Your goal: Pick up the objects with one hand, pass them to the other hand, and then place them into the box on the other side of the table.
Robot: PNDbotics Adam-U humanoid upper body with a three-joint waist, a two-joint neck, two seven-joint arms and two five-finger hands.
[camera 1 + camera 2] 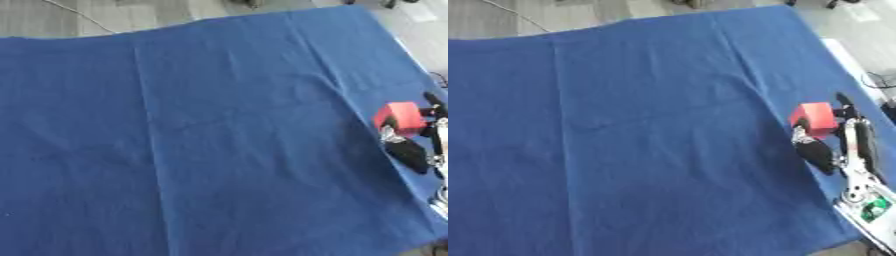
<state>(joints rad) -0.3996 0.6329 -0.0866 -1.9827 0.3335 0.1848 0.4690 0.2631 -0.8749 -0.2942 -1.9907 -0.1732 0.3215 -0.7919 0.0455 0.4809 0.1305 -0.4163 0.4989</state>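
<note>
One red block [815, 119] apparently sits between right hand [833, 145] fingers [815, 152].

Bare blue cloth [640, 130] leaves open passage everywhere except the right edge, where the right hand [837, 145] and red block [815, 119] sit.

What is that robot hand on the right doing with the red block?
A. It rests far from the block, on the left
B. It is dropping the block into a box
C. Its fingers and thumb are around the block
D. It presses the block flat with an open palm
C: the right hand has its thumb and fingers on either side of the red block, above the blue cloth; no box shows in either view.
</note>
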